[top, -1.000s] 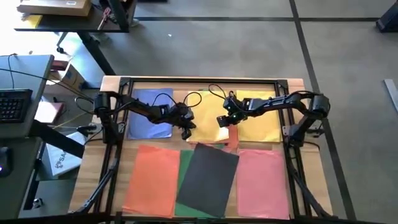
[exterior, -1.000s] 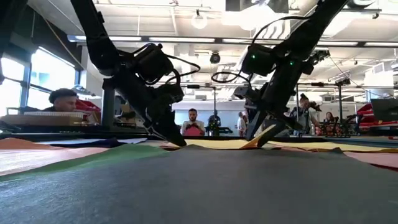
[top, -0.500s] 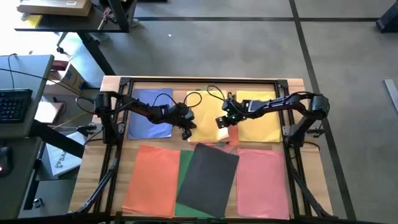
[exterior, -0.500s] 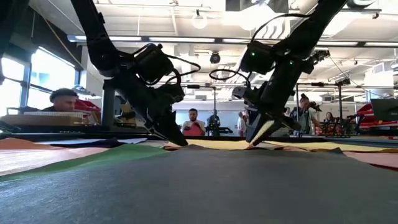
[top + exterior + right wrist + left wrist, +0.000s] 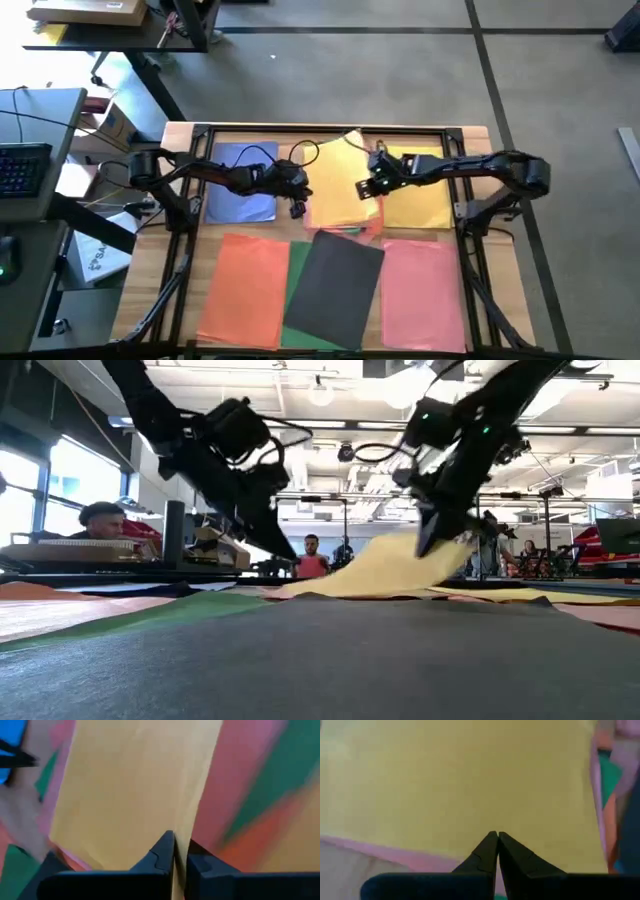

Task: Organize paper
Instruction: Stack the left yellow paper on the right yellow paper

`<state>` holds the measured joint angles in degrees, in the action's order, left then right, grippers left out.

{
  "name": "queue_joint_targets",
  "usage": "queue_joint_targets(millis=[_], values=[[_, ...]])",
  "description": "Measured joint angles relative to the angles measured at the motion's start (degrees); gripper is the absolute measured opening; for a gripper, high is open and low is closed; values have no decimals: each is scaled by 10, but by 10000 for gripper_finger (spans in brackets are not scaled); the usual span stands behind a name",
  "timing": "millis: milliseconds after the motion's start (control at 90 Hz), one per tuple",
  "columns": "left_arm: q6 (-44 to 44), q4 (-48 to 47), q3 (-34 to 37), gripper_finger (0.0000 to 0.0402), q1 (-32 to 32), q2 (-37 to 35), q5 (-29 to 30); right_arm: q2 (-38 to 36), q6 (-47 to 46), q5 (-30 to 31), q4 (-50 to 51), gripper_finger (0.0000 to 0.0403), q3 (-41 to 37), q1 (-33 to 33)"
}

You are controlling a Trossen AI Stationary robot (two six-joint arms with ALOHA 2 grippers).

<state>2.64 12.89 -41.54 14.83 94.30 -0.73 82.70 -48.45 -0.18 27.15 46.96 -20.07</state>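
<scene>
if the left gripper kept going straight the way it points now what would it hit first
Most likely the yellow sheet. The left gripper, fingers shut and holding nothing, points right at it in its wrist view, with the sheet filling the picture ahead. How far off it is can't be told.

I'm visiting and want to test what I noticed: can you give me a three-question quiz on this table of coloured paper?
1. True or false: the right end effector is lifting one edge of a yellow sheet off the table.
2. Which sheet lies on top at the front middle: A pink, B dark grey, C blue?
3. Fill in: the left end effector hangs next to the ____ sheet at the back left.

Key: 1 true. 2 B, the dark grey sheet. 3 blue, the blue sheet.
</scene>
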Motion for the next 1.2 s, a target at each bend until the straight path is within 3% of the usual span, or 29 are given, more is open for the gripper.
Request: queue_joint_targets(millis=[244, 433, 700, 889, 1200], values=[[-8, 3, 0, 0, 0, -5, 0, -103, -49, 97, 311, 0, 0, -37], [-14, 2, -1, 0, 0, -5, 0, -124, -116, 137, 444, 0, 0, -47], [-18, -2, -1, 0, 0, -5, -1, -122, -239, 179, 528, 0, -2, -18], [-33, -16, -1, 0, -1, -5, -1, -123, -349, 187, 494, 0, -59, 18], [-42, -24, -1, 0, -4, -5, -35, -115, -468, 269, 512, 0, -49, 16]])
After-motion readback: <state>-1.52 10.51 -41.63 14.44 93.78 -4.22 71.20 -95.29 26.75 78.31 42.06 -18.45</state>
